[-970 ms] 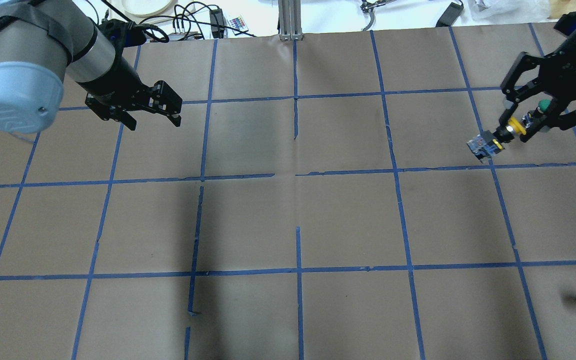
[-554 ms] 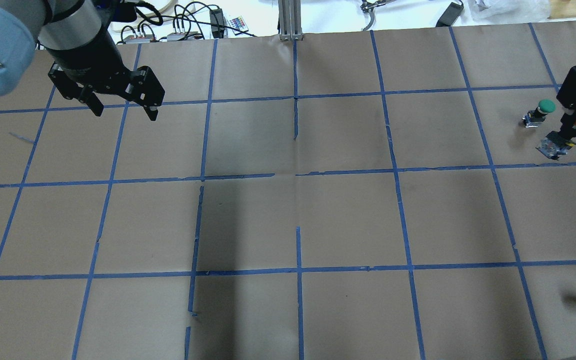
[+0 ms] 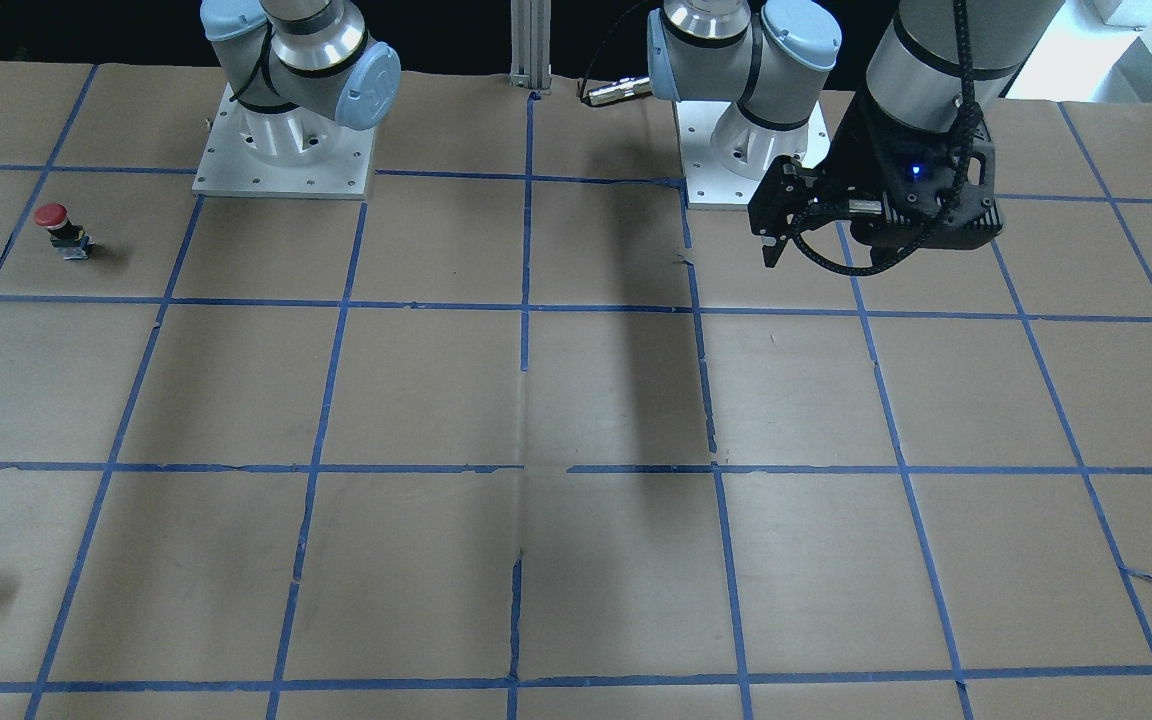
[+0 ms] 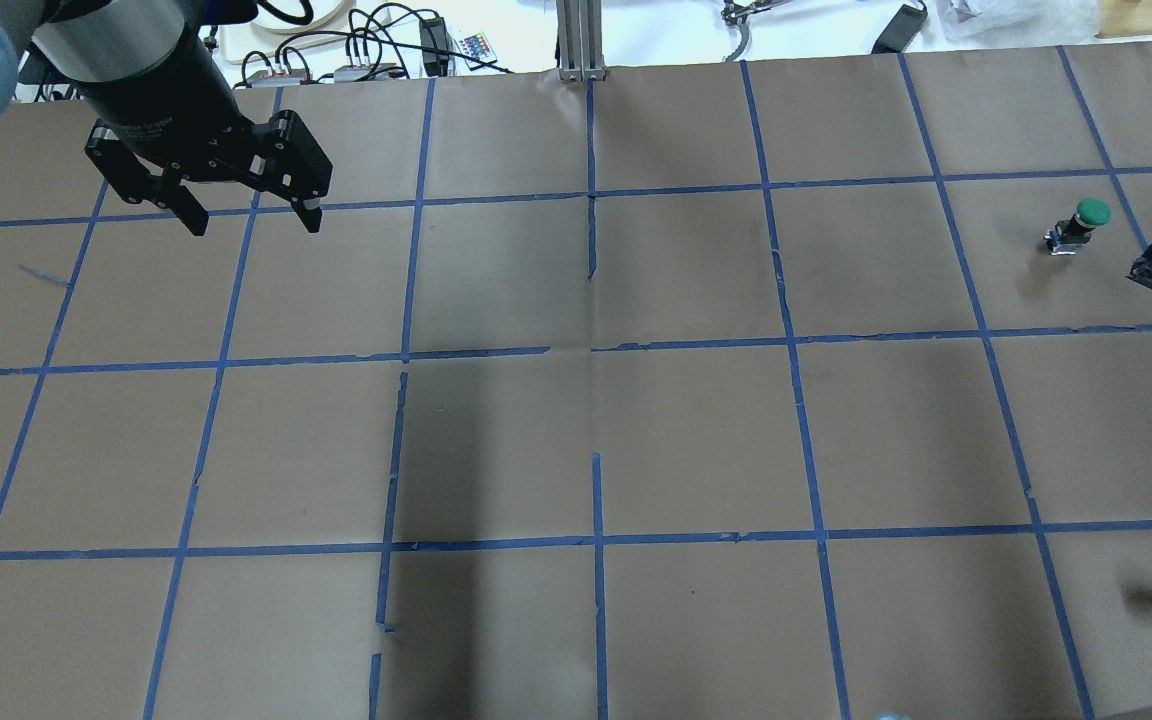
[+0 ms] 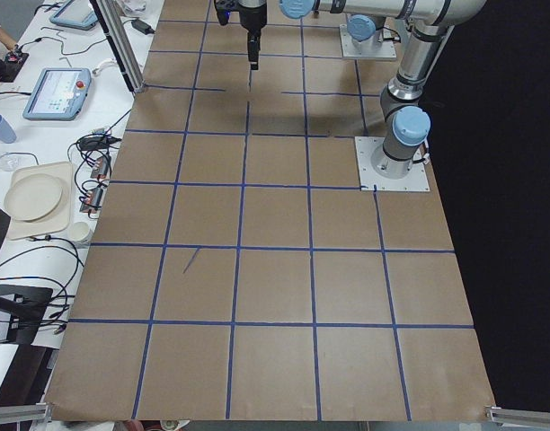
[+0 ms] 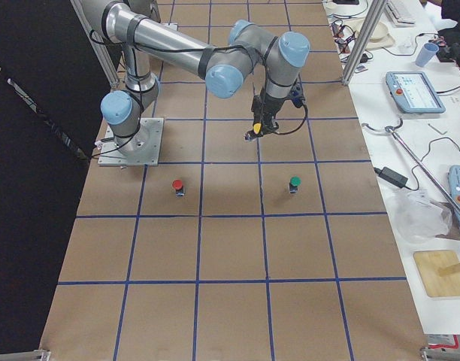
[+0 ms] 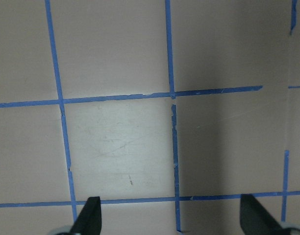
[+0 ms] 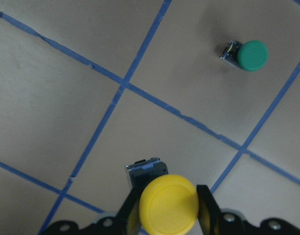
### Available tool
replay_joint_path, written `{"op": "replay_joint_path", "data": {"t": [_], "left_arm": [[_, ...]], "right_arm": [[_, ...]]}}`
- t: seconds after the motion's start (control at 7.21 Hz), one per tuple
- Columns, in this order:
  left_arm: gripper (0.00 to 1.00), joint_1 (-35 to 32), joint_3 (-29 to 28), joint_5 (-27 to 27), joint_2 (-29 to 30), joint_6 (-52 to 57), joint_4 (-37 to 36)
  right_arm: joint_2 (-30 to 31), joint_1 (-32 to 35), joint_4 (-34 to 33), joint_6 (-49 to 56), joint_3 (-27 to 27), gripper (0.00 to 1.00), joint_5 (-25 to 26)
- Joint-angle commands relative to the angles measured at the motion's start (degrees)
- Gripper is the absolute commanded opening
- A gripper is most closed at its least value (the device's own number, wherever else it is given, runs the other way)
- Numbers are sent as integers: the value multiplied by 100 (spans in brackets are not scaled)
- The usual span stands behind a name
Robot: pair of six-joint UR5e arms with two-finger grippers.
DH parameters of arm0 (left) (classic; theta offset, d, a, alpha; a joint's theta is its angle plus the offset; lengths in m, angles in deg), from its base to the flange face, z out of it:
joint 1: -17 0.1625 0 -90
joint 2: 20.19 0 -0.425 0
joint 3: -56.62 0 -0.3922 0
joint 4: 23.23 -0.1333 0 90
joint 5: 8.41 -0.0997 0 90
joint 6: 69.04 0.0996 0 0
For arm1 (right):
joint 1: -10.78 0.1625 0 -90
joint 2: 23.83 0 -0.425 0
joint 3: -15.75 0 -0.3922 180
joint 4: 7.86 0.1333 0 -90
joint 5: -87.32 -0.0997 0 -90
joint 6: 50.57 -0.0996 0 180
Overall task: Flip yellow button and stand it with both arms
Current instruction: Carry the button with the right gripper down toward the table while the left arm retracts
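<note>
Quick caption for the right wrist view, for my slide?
Right claw grips the yellow button above the taped table, green button standing beyond.

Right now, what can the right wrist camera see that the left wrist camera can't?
Only the right wrist view shows buttons: the yellow button, pinched in the right gripper, and a green button farther off on the table. Only the left wrist view shows the left gripper, open and empty above bare paper. Both show the brown table crossed by blue tape lines.
</note>
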Motion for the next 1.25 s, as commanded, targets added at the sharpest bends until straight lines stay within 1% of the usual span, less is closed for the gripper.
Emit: {"op": "replay_joint_path", "data": {"t": [0.0,0.14,0.83,0.97,1.11], "left_arm": [[100,5,-57,189,79,-118,-18],[100,5,-31,295,98,-267,-19],[100,5,-48,279,89,-268,-106],[100,5,-48,287,89,-277,-106],[100,5,-48,279,89,-277,-106]], "right_arm": [[50,-69,-1254,1510,-616,0,17],[51,-69,-1257,1811,-626,0,17],[-10,-262,-1546,3481,-644,0,-80],[-72,-297,-1556,3772,-653,0,-123],[-29,-298,-1565,3853,-827,0,-315]]}}
